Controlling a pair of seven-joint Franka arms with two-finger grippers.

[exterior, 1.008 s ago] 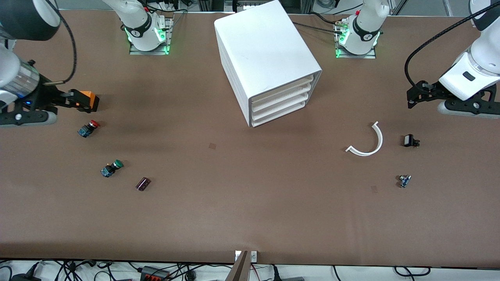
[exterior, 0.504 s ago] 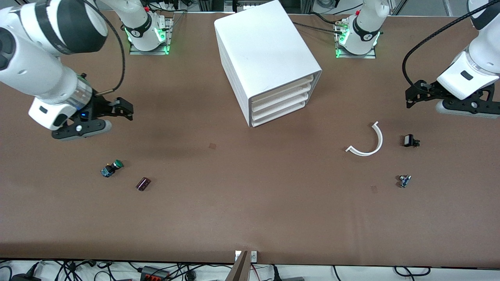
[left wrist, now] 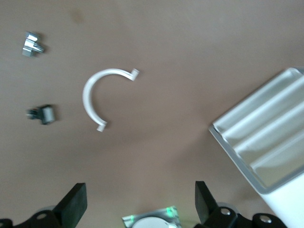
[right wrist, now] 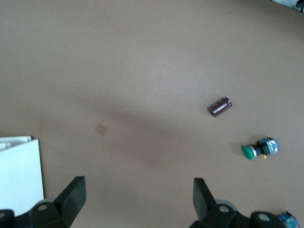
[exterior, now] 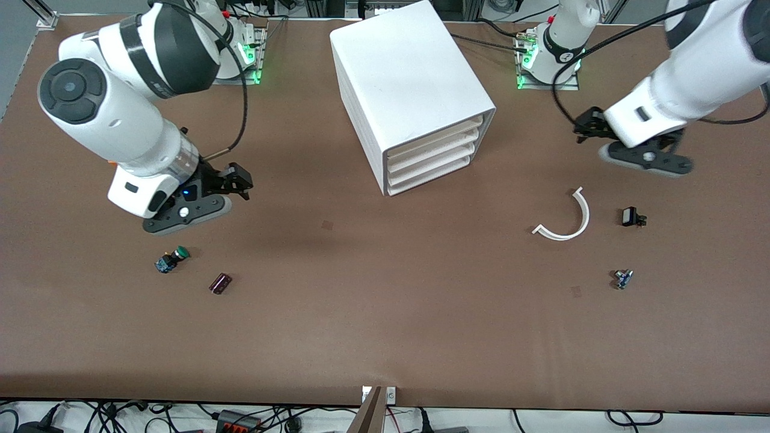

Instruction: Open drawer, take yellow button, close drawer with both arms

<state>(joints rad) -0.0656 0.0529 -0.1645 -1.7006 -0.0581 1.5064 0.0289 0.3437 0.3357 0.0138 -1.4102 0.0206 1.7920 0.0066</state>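
Cabinet (exterior: 412, 90) mid-worktop (exterior: 385, 325), all four drawers (exterior: 430, 159) shut. Orange-yellow button nowhere visible. Right tool (exterior: 237, 183) wide, empty, over bare worktop toward right arm's end; green button (exterior: 171, 260) and dark cylinder (exterior: 220, 283) lie nearer camera. Left tool (exterior: 586, 127) wide, empty, over worktop beside cabinet toward left arm's end. White arc (exterior: 565, 219), black part (exterior: 631, 217), small metal part (exterior: 622, 278) lie nearer camera.

Both arms have swung inward — right claw (exterior: 240, 180) and left claw (exterior: 586, 126) nearer the cabinet (exterior: 409, 90).
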